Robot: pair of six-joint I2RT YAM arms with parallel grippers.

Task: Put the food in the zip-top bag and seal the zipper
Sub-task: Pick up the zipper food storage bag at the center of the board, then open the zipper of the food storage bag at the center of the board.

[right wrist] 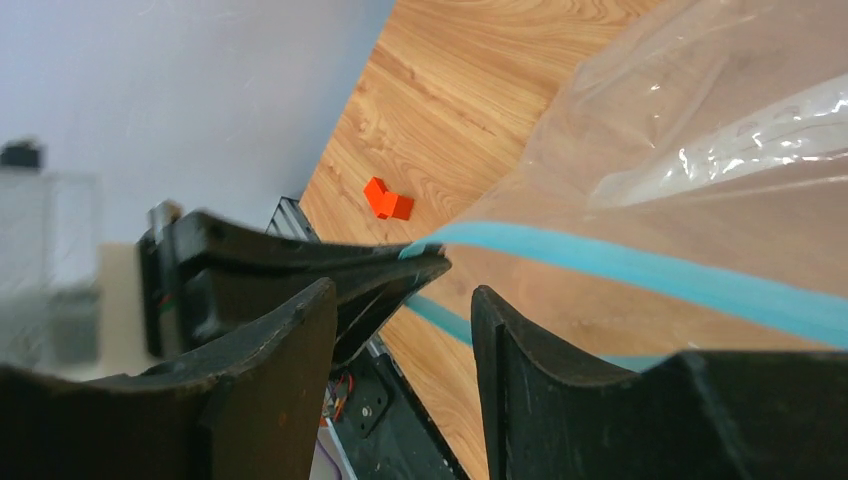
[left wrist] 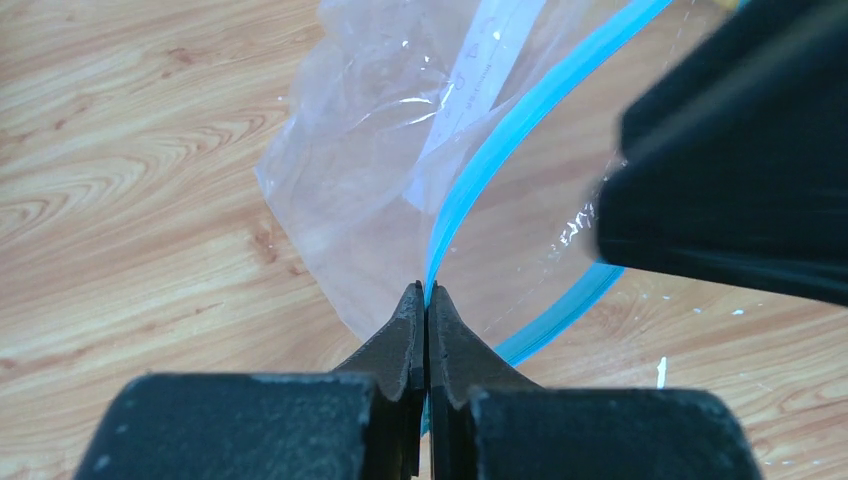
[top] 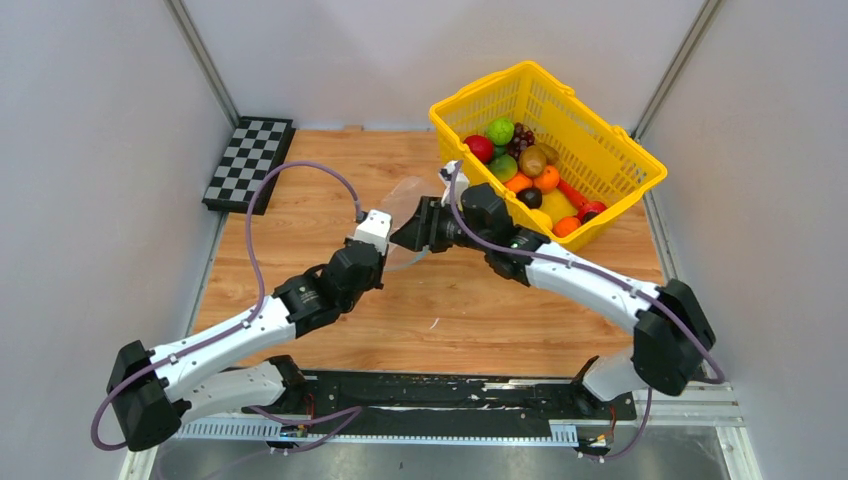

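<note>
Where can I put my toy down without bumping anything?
Bare table lies between the checkerboard and the bag, and on the near side between the left arm and right arm. It's crowded where the left gripper and right gripper meet at the bag, and by the basket.

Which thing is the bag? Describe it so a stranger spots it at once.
On the wooden table, look just left of the yellow basket of fruit. The bag is pinched there by the left gripper. It is the only see-through thing: crinkly plastic with a blue strip along its mouth.
</note>
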